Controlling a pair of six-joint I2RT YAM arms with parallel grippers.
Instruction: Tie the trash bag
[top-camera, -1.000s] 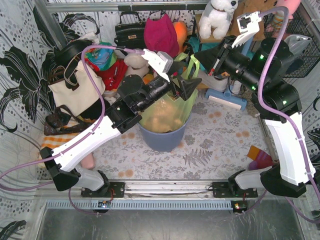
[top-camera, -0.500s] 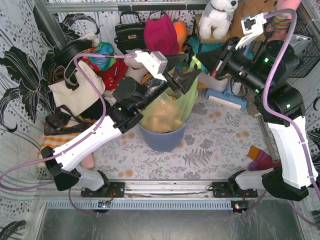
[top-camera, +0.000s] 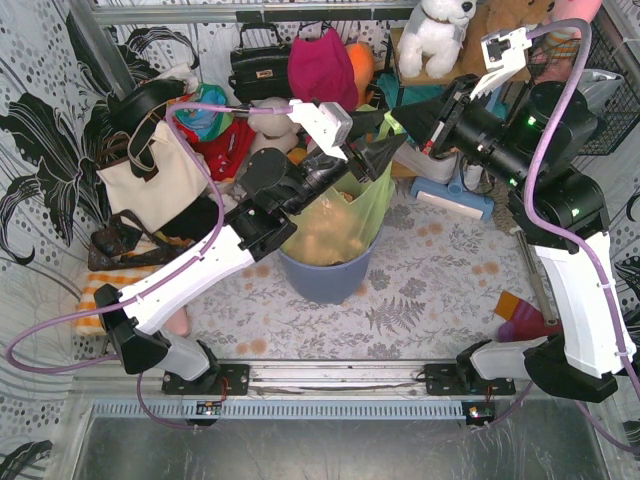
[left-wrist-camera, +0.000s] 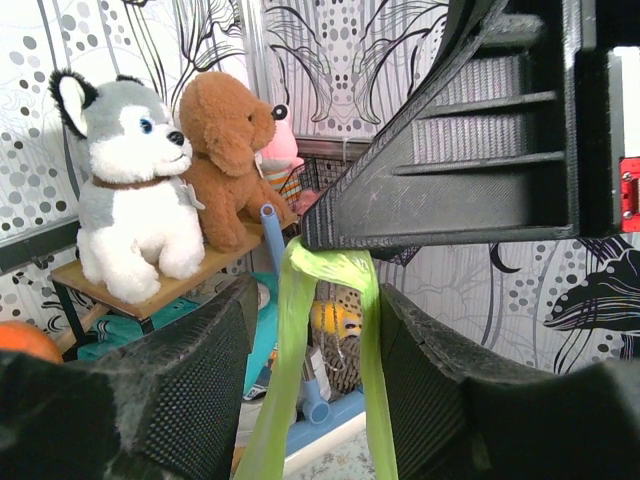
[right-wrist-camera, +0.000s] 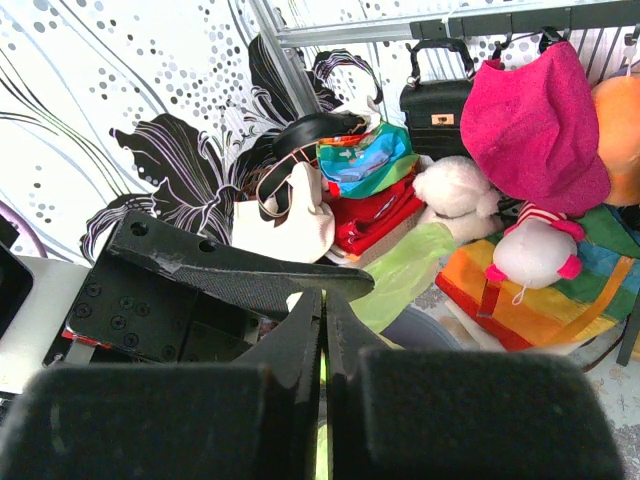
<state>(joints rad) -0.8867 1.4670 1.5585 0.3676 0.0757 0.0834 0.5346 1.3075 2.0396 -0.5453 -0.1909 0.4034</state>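
Your trash bag (top-camera: 335, 225) sits in the round blue-grey bin (top-camera: 322, 278) at mid-counter (top-camera: 440, 270), its top rising in a thin green strip. Your right gripper (right-wrist-camera: 322, 300) is pinched together on that strip. The strip hangs between the fingers of your left gripper (left-wrist-camera: 315, 292) (they stand apart, either side of it).

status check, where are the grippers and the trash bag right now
Left gripper open, straddling the green strip. Right gripper shut on the trash bag, holding that strip up, close over the left. Bag sits in the bin.
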